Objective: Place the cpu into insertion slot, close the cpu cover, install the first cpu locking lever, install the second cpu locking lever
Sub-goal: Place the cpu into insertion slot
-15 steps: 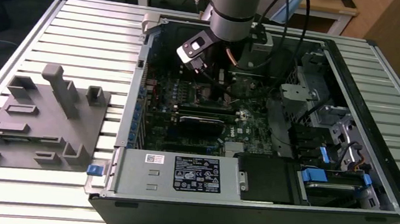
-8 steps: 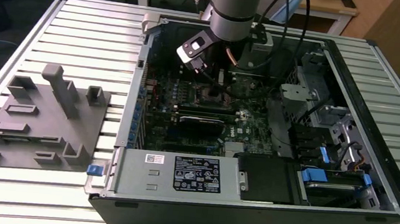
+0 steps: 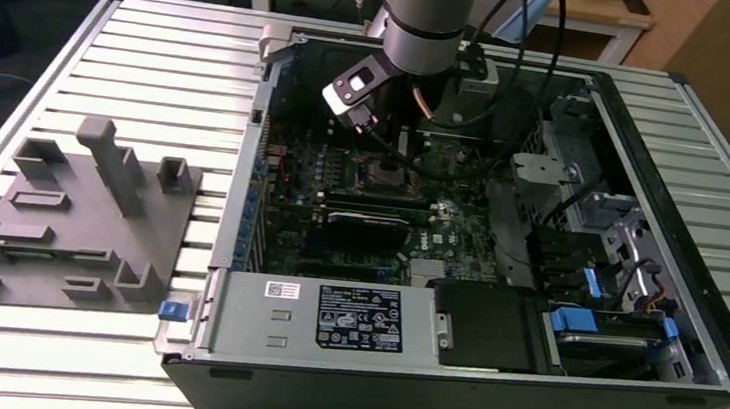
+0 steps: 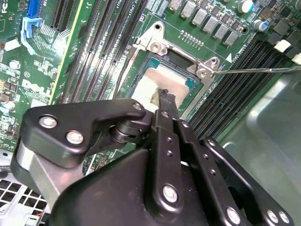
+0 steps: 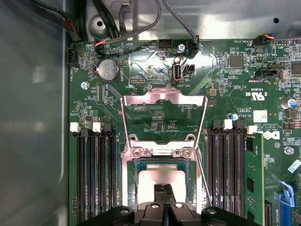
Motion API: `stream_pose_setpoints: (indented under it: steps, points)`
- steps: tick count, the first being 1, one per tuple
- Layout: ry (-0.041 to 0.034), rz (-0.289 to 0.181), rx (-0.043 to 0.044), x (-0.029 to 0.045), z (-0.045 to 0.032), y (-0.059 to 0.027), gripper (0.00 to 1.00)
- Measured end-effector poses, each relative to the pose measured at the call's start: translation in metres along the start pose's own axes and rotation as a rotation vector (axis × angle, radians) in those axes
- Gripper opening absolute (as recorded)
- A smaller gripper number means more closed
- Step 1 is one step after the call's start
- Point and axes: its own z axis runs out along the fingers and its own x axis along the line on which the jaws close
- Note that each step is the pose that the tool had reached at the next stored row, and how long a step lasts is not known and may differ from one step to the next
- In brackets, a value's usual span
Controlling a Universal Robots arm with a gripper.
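The cpu (image 5: 162, 178) (image 4: 162, 77), a dull silver square, lies flat inside the insertion slot (image 5: 133, 181) (image 4: 195, 84) on the green board. My gripper (image 5: 163, 192) (image 4: 164, 96) is shut, its black fingers pressed together with their tips resting on the cpu's top. The cpu cover (image 5: 163, 98), a thin silver frame with a window, stands swung open behind the slot on its hinge. One thin wire locking lever (image 5: 203, 176) (image 4: 254, 70) sticks out loose beside the slot. In the exterior view my gripper (image 3: 397, 157) hangs over the slot (image 3: 386, 174) inside the open computer case.
Long black memory slots (image 5: 96, 179) flank the slot, with a green memory stick (image 5: 254, 179) on one side. The case wall (image 5: 33, 117) and cables (image 5: 183, 21) are close. A grey fixture (image 3: 76, 212) sits at the exterior view's left; power supply (image 3: 327, 316) and drive bays (image 3: 595, 322) stand near the front.
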Motion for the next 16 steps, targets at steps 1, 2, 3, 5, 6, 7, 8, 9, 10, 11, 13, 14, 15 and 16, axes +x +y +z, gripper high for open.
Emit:
stream_pose_setpoints:
  steps: [1,2,3,5,6,7,8,9,10,11,13,14,15,16]
  points:
    - [0.0000,0.000,0.0000,0.0000,0.0000,0.0000,0.11]
    - [0.0000,0.000,0.0000,0.0000,-0.0001,0.0000,0.11]
    - [0.0000,0.000,0.0000,0.0000,-0.0001,0.0000,0.11]
    - [-0.0001,0.000,0.0000,0.0000,0.0002,0.0000,0.11]
    - [-0.0001,0.001,0.0000,0.0000,0.0008,0.0000,0.11]
    - [-0.0001,0.002,0.0000,0.0000,0.0016,0.0000,0.11]
    - [-0.0001,0.002,-0.0001,0.0000,0.0026,0.0000,0.11]
    - [-0.0001,0.002,0.0000,-0.0001,0.0037,-0.0001,0.11]
    - [-0.0002,0.002,0.0000,-0.0001,0.0047,-0.0001,0.11]
    - [-0.0001,0.002,0.0000,-0.0001,0.0057,-0.0001,0.11]
    - [-0.0002,0.002,0.0000,0.0002,0.0069,-0.0002,0.11]
    - [-0.0003,0.002,0.0000,0.0007,0.0072,-0.0002,0.11]
    - [-0.0001,0.002,0.0000,0.0009,0.0075,-0.0002,0.11]
    - [0.0001,0.002,-0.0001,0.0010,0.0080,-0.0001,0.11]
